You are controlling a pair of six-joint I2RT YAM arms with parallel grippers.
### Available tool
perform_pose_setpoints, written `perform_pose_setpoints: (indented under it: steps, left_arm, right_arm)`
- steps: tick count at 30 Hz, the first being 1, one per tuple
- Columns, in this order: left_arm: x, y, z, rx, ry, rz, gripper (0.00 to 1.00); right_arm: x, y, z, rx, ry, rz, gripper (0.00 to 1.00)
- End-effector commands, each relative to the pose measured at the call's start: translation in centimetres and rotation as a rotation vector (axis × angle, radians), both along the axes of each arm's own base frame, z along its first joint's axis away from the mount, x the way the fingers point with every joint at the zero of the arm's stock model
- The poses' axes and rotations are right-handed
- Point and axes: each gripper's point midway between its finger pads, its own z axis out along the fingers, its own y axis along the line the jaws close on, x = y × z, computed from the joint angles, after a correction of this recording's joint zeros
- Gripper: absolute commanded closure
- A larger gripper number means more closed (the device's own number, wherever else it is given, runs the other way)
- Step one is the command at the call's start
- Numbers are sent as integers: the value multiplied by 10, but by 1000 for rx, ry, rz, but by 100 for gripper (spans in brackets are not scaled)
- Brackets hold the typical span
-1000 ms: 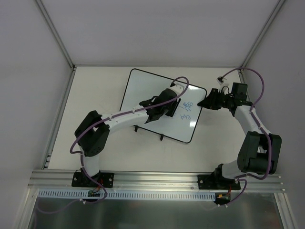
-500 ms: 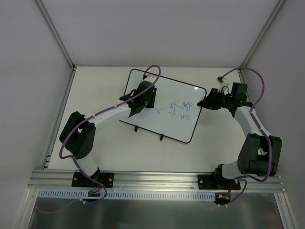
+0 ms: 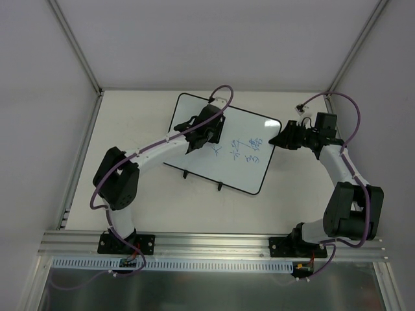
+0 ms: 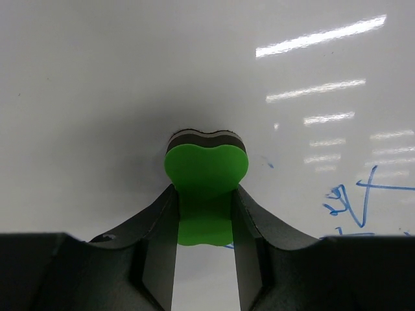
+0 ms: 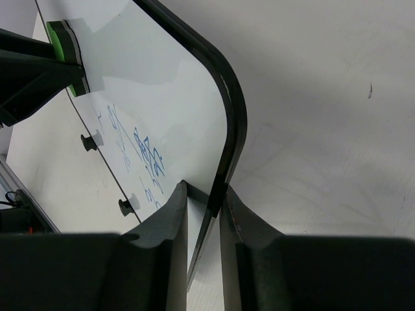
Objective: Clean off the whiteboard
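Observation:
The whiteboard (image 3: 194, 116) lies tilted on the table with blue handwriting (image 3: 245, 150) on its right half. My left gripper (image 3: 202, 137) is shut on the green eraser (image 4: 205, 167), which presses on the board's upper middle, left of the writing. The writing shows at the right edge of the left wrist view (image 4: 363, 201). My right gripper (image 3: 279, 140) is shut on the whiteboard's right rim (image 5: 224, 175), one finger on each face. The board's two black feet (image 5: 91, 140) show in the right wrist view.
The white table (image 3: 142, 203) is walled by white panels on three sides. A small white camera mount with a purple cable (image 3: 301, 109) is on my right wrist. The aluminium rail (image 3: 214, 243) runs along the near edge.
My left gripper swept the eraser from the board's right half to the upper left, then came back a little to the right. More handwriting is uncovered. My right arm has not moved.

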Motion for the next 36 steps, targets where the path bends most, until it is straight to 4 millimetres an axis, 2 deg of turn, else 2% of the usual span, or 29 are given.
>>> perform_pose_setpoints:
  steps: [1,4,10,14,17,20,22,25,26,28,29,32,36]
  left_arm:
    - [1,-25,-26,23,45,-112,100]
    - [-8,-42,-33,50,48,-196,100]
    - [-31,-79,-35,92,38,-387,100]
    - [-33,-82,-31,128,18,-430,100]
    - [-26,-69,-30,162,0,-363,100]
    - [-13,-46,-26,136,13,-237,100]
    - [-2,-23,-25,95,33,-136,100]
    - [-2,4,-21,73,41,-42,100]
    - [-8,12,-32,88,63,-32,100]
    - [-15,17,-37,79,80,-16,100]
    - [-22,22,-49,90,105,-15,100]
    - [-33,26,-64,68,131,1,100]
    - [-43,18,-70,26,118,-13,100]
  right_arm:
    - [18,-23,17,-142,-164,-55,100]
    - [18,-23,17,-141,-163,-56,100]
    - [18,-22,17,-142,-162,-56,100]
    - [18,-21,18,-149,-170,-56,99]
    - [17,-20,18,-151,-171,-53,100]
    - [15,-21,18,-159,-177,-56,100]
    - [15,-22,20,-164,-180,-62,100]
    - [15,-22,19,-165,-179,-65,100]
    - [14,-22,18,-165,-175,-67,100]
    - [15,-22,18,-163,-174,-67,100]
    - [15,-22,18,-162,-175,-67,100]
    - [14,-21,17,-161,-175,-69,100]
    - [14,-21,17,-157,-174,-70,100]
